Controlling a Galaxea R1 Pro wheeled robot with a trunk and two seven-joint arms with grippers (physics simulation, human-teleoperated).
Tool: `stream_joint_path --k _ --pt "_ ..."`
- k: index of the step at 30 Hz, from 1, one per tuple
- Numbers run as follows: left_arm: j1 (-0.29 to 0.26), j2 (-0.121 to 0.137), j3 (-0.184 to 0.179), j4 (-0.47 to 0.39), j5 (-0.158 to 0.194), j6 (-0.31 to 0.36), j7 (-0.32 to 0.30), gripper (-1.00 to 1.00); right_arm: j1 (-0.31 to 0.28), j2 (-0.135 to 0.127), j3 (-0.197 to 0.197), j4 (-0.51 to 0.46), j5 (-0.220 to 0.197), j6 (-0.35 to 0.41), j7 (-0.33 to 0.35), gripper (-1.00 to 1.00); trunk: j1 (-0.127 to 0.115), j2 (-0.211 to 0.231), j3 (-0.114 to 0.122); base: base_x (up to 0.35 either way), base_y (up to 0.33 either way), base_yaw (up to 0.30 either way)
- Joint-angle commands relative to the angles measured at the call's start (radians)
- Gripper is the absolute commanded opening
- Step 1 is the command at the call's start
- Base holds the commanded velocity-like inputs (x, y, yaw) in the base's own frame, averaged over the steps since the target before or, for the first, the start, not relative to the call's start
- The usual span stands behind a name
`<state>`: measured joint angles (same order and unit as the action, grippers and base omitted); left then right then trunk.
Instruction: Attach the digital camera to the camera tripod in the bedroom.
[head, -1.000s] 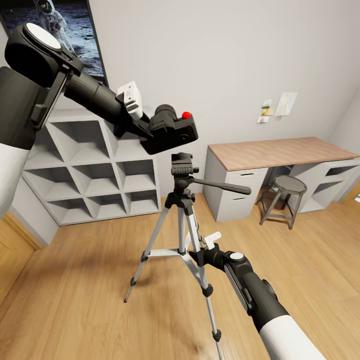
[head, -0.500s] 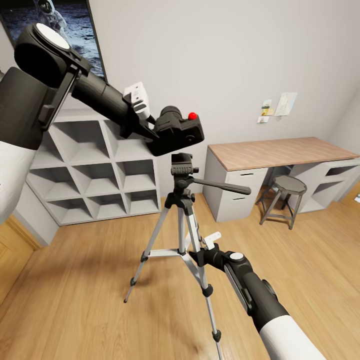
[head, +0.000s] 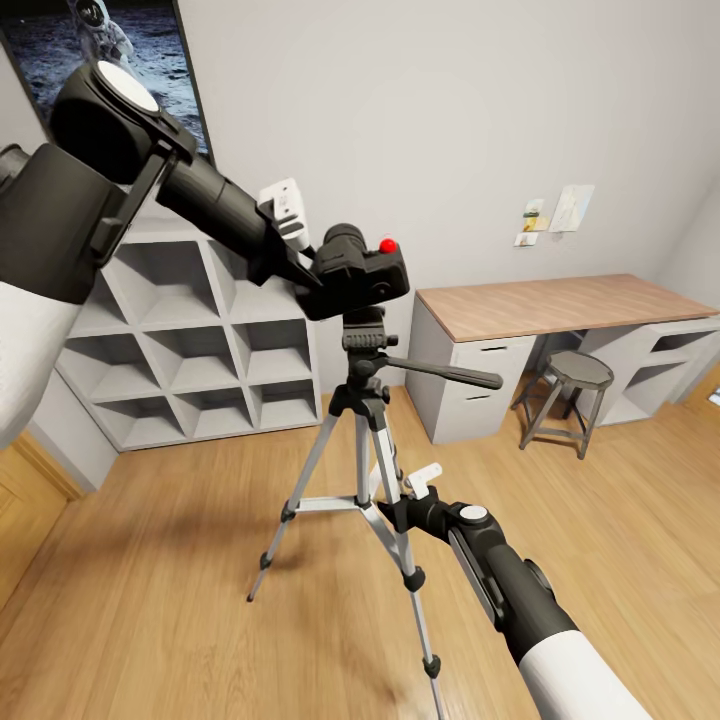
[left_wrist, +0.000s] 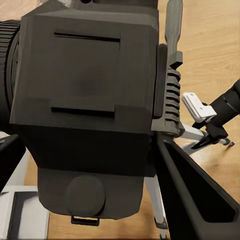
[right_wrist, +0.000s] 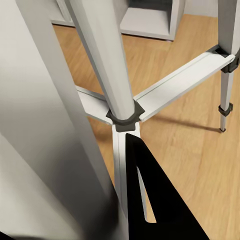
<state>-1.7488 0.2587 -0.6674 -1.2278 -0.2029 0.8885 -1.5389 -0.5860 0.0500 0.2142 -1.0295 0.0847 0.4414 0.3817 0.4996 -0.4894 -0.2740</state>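
— What's the room like from where you stand?

— Light wood floor (head: 180, 560), pale grey wall. A white cube shelf (head: 190, 340) stands against the wall on my left side, a desk (head: 560, 305) with a wooden top on my right, and a round stool (head: 565, 395) is tucked in front of the desk. A poster of an astronaut (head: 100, 50) hangs above the shelf.

— And the tripod?

— The tripod (head: 362, 470) stands upright on the floor between the shelf and the desk, silver legs spread, black head on top, its long handle (head: 445, 374) sticking out toward the desk.

— Where's the camera?

— In my left gripper (head: 305, 270). My left arm reaches in from high up, and my fingers are closed on the camera (head: 358, 278), one finger (left_wrist: 195, 195) pressed along each side of the body. The camera sits right over the tripod head, its underside at or just touching the mounting plate; I can't tell whether it is actually seated. The red button (head: 388, 246) faces up.

— What does the left wrist see?

— The flat dark face of the camera (left_wrist: 85, 95) up close, with the tripod handle and floor past it.

— And your right gripper?

— My right gripper (head: 405, 500) is low, at the tripod's upper legs near the centre column. From my right wrist I see a silver leg (right_wrist: 102, 55) very close with one dark finger (right_wrist: 150, 200) beside it, but I can't tell whether my fingers are closed on it.
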Motion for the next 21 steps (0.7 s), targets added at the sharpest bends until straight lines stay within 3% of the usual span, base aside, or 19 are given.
stream_joint_path --k 1,21 --pt "-0.001 0.001 -0.006 0.0 -0.01 0.006 -0.008 -1.0 -0.001 0.001 -0.001 -0.001 0.004 0.003 0.006 -1.0 0.0 -0.002 -0.002 0.0 0.0 0.0" --pt "-0.001 -0.011 -0.008 0.006 0.0 0.004 -0.005 -1.0 -0.001 0.001 -0.001 -0.001 0.004 0.002 0.006 -1.0 0.0 -0.002 -0.002 0.0 0.0 0.0"
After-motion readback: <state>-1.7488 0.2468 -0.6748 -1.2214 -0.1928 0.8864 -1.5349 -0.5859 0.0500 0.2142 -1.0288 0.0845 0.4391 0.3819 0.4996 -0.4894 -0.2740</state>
